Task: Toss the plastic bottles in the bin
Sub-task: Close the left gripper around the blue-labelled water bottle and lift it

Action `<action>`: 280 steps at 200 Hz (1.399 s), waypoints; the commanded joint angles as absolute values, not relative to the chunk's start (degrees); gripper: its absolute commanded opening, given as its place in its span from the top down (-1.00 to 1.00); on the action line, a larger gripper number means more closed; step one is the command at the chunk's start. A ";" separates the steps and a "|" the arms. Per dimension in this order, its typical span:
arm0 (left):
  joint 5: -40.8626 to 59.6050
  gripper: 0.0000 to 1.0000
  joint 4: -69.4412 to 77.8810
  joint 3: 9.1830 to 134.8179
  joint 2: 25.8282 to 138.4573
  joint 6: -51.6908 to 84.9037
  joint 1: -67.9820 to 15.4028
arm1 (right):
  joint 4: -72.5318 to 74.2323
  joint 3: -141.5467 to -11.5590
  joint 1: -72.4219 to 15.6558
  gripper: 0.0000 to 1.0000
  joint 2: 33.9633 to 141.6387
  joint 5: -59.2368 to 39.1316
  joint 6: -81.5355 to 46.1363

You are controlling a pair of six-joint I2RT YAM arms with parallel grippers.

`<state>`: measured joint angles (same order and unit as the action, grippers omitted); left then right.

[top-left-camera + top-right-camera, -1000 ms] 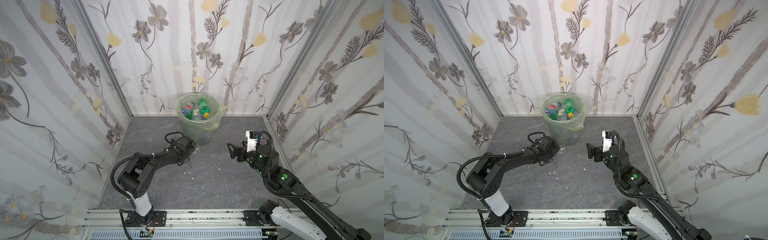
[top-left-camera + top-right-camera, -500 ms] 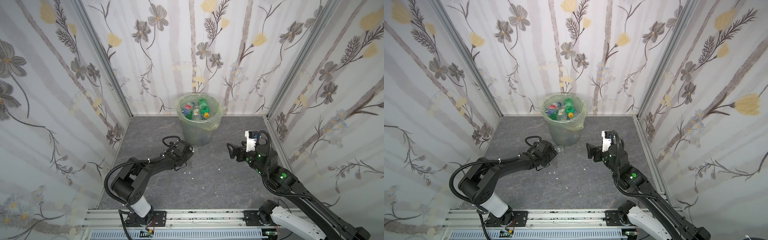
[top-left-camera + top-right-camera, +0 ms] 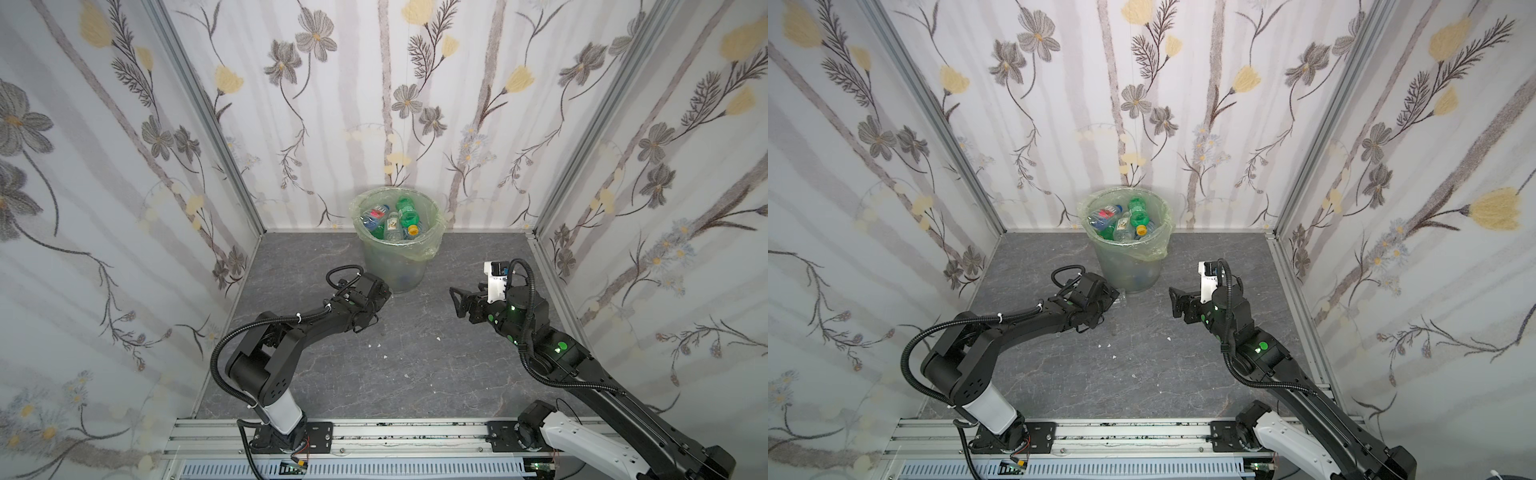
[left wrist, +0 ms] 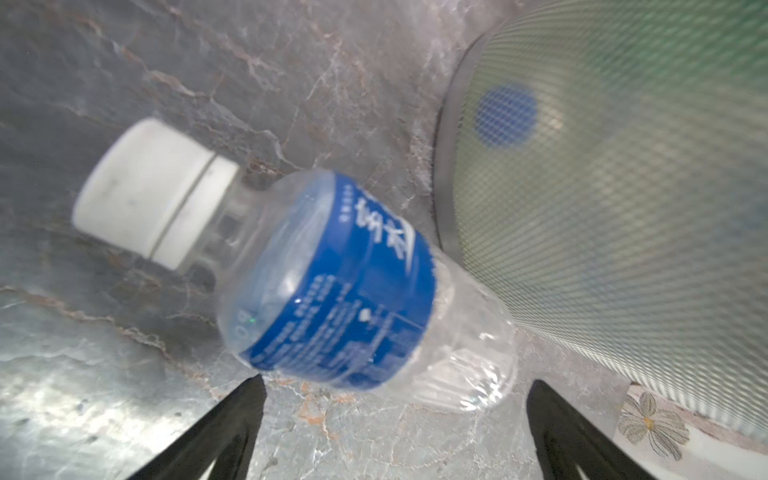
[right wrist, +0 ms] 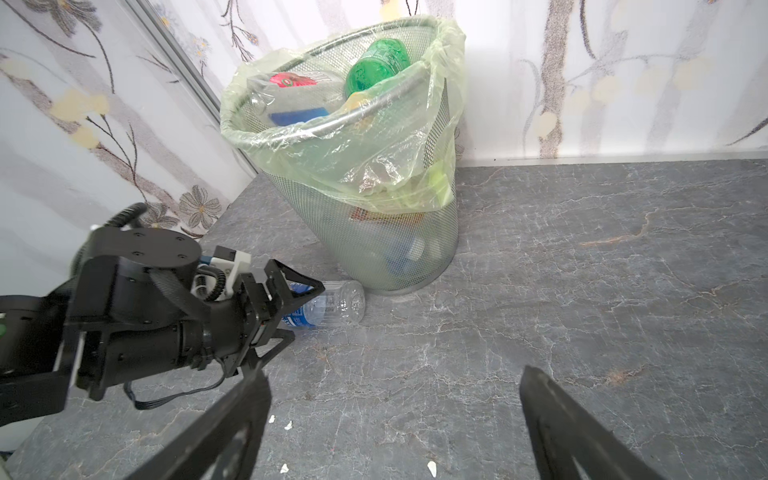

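Bottle [image 4: 332, 282], blue-labelled, lay on its side just beside the bin's [image 5: 374, 232] base; other bottles [image 3: 392, 220] lay inside. Left gripper [image 4: 395, 384] gaped wide before it, holding nothing; right gripper [image 5: 392, 374] hung open, empty. Closing off-centre could roll the bottle away.

One bin [image 3: 395, 270] at 12 o'clock. At least four bottles [image 3: 405, 210] show on top inside it. One bottle [image 5: 332, 305] lies at its 7 o'clock. Two arms: left arm [image 3: 291, 324], right arm [image 3: 552, 349].

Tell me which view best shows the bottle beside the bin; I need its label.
Left wrist view: the bottle fills the frame, white cap and blue label plain. Right wrist view: partly behind the left gripper. In both top views it barely shows.
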<state>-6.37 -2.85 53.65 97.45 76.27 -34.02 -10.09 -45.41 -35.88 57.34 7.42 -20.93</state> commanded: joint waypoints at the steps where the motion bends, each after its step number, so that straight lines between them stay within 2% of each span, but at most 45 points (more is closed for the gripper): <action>1: -5.83 -1.00 -1.07 54.25 100.18 80.85 -33.92 | -8.80 -45.20 -35.78 -0.88 56.33 7.29 -20.65; 21: -5.37 -0.99 -0.19 54.18 102.14 81.86 -33.91 | -9.33 -44.59 -35.70 -0.89 55.19 7.70 -20.57; 43: -5.50 -0.87 0.26 53.26 101.91 81.05 -33.87 | -9.77 -43.96 -35.60 -0.89 54.03 8.34 -20.48; 67: -7.43 -0.68 0.34 50.56 99.24 78.59 -33.86 | -9.94 -43.59 -35.46 -0.89 53.44 8.35 -20.43; 129: -5.67 -0.53 0.26 41.51 90.78 70.84 -32.23 | -9.76 -43.77 -35.25 -0.89 54.35 8.00 -20.13; 136: -6.07 -0.59 0.26 40.73 89.29 71.41 -32.17 | -9.68 -43.77 -35.30 -0.89 54.55 7.86 -20.18; 150: -6.58 -0.85 0.34 40.16 86.73 72.93 -31.99 | -9.37 -43.77 -35.25 -0.89 54.99 7.57 -20.21; 164: -6.94 -0.94 0.43 40.80 84.99 74.07 -31.99 | -8.99 -43.68 -35.26 -0.89 55.52 7.05 -20.30; 203: -7.63 -1.00 0.53 44.48 83.47 77.01 -31.85 | -8.35 -43.85 -35.25 -0.89 56.10 6.41 -20.30; 280: -6.17 -1.00 0.53 47.42 91.40 88.03 -31.25 | -7.91 -43.59 -35.16 -0.89 56.60 5.21 -19.69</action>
<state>-5.93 0.56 46.78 89.52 82.54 -31.53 -10.09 -43.79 -35.22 56.45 5.93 -20.43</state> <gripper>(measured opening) 0.997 0.944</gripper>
